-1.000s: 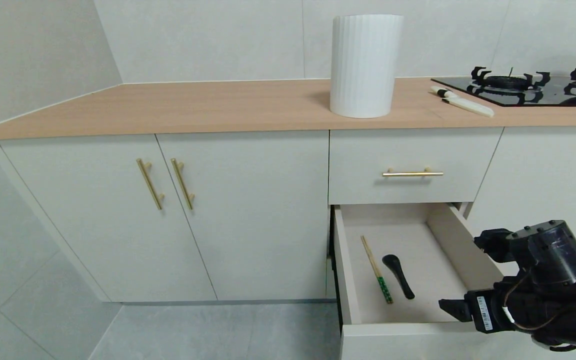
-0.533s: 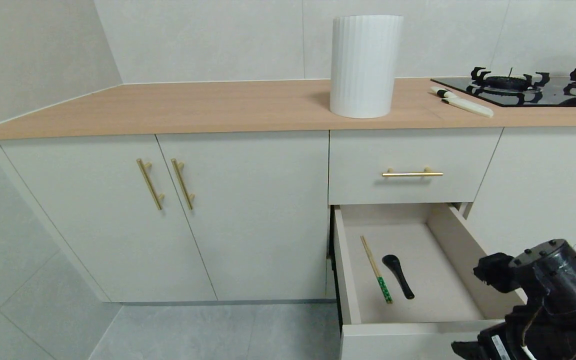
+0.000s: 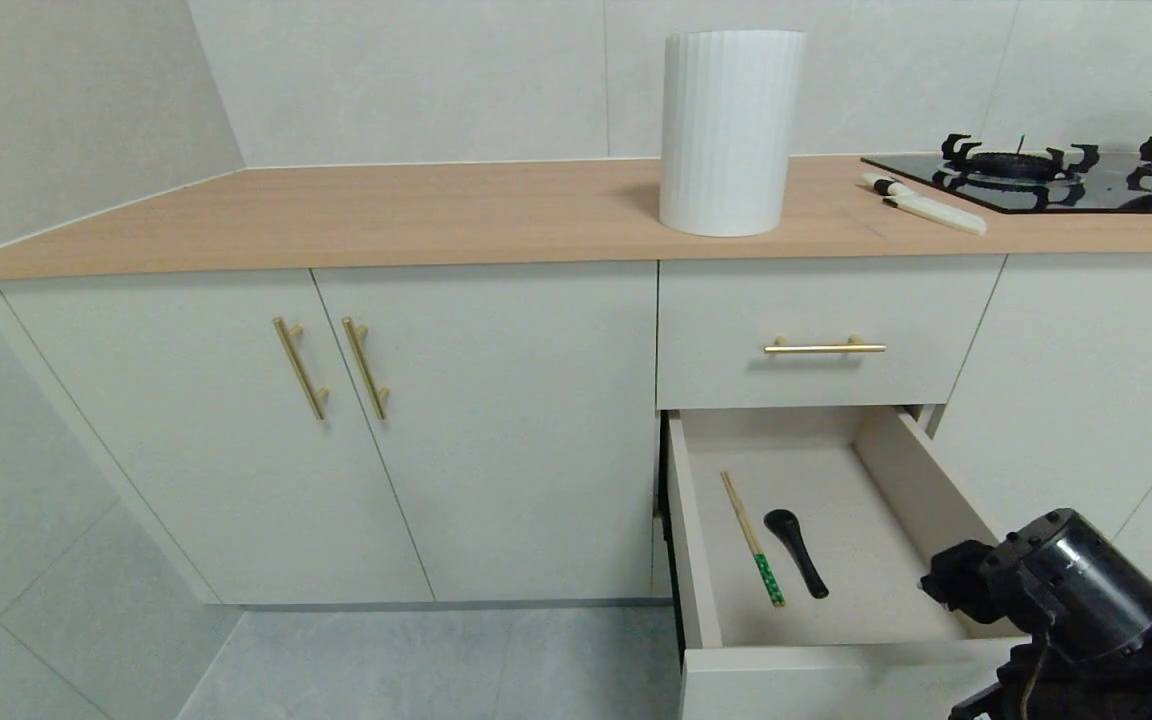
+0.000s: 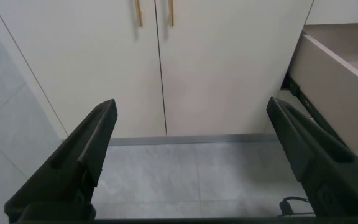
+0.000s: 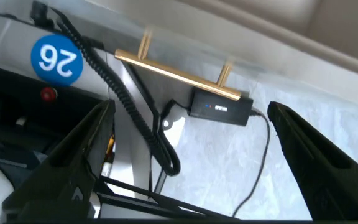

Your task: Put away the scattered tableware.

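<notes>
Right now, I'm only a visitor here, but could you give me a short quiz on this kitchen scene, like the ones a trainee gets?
1. True or false: the lower drawer is pushed shut.
2. What lies beside the chopsticks inside it? A) a fork B) a black spoon C) a plate
3. Fill in: the knife lies on the countertop between the white ribbed canister and the ____.

Key: 1 false, it stands pulled out. 2 B. 3 stove.
</notes>
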Motion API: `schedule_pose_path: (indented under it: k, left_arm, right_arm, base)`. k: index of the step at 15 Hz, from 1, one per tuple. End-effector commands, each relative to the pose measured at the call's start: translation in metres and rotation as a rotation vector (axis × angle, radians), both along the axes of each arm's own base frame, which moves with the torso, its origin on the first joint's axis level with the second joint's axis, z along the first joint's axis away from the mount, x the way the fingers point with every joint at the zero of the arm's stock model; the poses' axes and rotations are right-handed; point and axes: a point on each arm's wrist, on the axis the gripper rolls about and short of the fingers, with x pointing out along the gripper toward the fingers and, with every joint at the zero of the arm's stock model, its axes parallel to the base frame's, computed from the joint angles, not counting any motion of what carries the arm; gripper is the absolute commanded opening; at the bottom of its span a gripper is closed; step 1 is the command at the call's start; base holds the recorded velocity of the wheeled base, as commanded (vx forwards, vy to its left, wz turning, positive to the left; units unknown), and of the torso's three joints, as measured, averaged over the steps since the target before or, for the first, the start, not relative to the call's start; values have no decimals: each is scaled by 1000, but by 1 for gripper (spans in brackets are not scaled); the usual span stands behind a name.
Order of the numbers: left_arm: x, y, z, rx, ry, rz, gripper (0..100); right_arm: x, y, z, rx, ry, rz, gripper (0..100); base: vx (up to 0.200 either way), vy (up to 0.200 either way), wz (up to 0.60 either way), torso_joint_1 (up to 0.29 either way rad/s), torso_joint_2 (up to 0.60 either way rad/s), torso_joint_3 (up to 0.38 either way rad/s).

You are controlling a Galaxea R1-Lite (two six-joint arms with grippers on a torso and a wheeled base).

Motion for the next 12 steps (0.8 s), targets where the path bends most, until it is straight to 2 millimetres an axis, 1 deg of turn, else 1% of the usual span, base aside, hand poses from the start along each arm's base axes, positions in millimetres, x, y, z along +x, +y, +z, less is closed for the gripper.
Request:
schedule_pose_path:
  k: [1, 7, 10, 12]
  left_arm:
    - [0, 0, 0, 0, 3, 0, 100]
    - [0, 0, 0, 0, 3, 0, 100]
    - [0, 0, 0, 0, 1, 0, 100]
    - [0, 0, 0, 0, 3, 0, 100]
  right_arm:
    - [6, 4, -9, -21, 32, -3, 100]
    - [17, 11, -12, 6, 41, -75, 100]
    - [25, 11, -14, 25, 10, -98, 100]
    - [31, 14, -18, 30, -13, -145, 100]
  base:
    - [0, 0, 0, 0, 0, 0]
    - [0, 0, 0, 0, 0, 0]
    - [0, 0, 0, 0, 0, 0]
    - [0, 0, 0, 0, 0, 0]
